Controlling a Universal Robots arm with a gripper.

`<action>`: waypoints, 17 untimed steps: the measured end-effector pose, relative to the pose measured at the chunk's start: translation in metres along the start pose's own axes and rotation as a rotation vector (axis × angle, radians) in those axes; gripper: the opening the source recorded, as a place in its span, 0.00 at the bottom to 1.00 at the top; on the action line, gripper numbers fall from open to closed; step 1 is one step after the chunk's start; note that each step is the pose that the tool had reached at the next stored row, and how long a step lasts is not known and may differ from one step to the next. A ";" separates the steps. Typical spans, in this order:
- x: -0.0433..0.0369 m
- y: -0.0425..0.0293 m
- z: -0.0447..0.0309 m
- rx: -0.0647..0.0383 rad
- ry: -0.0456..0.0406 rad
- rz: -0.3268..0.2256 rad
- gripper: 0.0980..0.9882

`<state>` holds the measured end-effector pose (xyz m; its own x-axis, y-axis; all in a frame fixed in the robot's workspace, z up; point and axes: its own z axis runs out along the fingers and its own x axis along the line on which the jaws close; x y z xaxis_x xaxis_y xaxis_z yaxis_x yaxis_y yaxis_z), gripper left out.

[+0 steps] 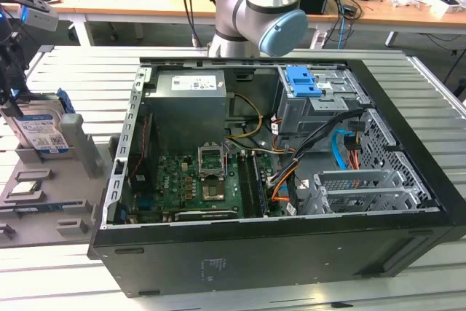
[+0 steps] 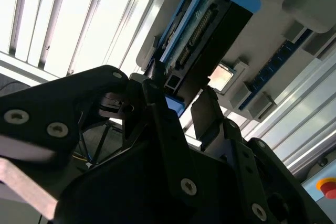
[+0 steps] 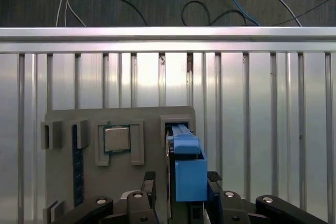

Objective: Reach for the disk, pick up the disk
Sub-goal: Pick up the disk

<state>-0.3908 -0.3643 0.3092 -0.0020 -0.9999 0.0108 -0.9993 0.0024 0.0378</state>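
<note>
At the exterior view's left, the black gripper [image 1: 13, 103] is hanging over a grey holder block [image 1: 81, 152] on the slatted metal table [image 1: 80, 71], its 2 fingers spread to either side of the upper end of the disk [image 1: 40, 133]. The disk, a silver hard drive with a white-and-blue label and blue side rails, is standing on edge in a slot of that block. In the first wrist view the gripper [image 3: 181, 184] is straddling the disk [image 3: 187, 167]: 1 finger [image 3: 212, 179] is sitting against the blue rail, while a dark gap is showing between the other finger and the drive, so the jaws are reading as wide rather than clamped. In the second wrist view the gripper [image 2: 182, 100] is again flanking the disk [image 2: 207, 30] at its near end. Just beside the drive, a small square processor chip [image 1: 25, 188] is lying flat in its own recess of the block, as both wrist views are showing [image 3: 116, 139] [image 2: 221, 77]. Moving right in the exterior view, an open black computer case [image 1: 277, 253] is lying on its side, exposing the power supply [image 1: 186, 96] and the green motherboard [image 1: 193, 183]. Behind it, the silver and pale-blue arm [image 1: 262, 9] is rising from the table. Farther right, a blue drive-bay latch [image 1: 302, 81] is sitting on the metal drive cage, well apart from the disk.
</note>
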 end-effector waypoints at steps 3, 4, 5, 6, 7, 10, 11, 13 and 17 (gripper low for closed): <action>0.0000 -0.0001 0.0028 0.000 -0.0001 0.000 0.43; -0.0001 -0.0001 0.0035 0.000 -0.0007 0.000 0.43; -0.0001 0.0000 0.0040 0.000 -0.0020 -0.001 0.43; -0.0001 0.0000 0.0044 0.000 -0.0043 -0.002 0.43; -0.0001 0.0001 0.0051 0.000 -0.0094 -0.004 0.43; -0.0001 0.0010 0.0064 0.000 -0.0207 -0.012 0.43; -0.0001 0.0014 0.0069 0.000 -0.0228 -0.015 0.43; -0.0001 0.0026 0.0088 0.000 -0.0257 -0.022 0.43; -0.0001 0.0049 0.0111 0.000 -0.0264 -0.026 0.43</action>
<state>-0.3961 -0.3642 0.2982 0.0231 -0.9996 -0.0166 -0.9990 -0.0237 0.0376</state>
